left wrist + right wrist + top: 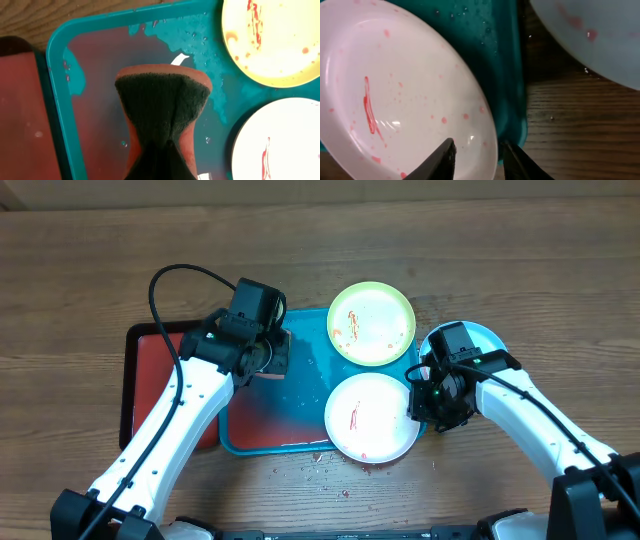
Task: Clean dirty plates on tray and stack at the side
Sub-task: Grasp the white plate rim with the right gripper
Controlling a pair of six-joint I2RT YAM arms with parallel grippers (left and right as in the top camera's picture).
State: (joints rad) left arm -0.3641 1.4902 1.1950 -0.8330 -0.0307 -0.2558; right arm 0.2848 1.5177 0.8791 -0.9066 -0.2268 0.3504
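Left fingers (pixel 278 352) are clamped on an orange sponge (pixel 162 107), its dark scrub face up, over the wet upper left part of the turquoise tray (pixel 290 420). Right fingers (pixel 445 157) stand apart, one over the white plate (pixel 370 417) and one past its rim. That sauce-streaked plate overhangs the tray's lower right corner. The yellow-green plate (pixel 372 323), also smeared, sits at the tray's upper right. The pale blue plate (pixel 488 337) lies off the tray on the wooden surface (pixel 80 270), partly under the right arm. A dark red tray (pixel 150 375) lies at the left.
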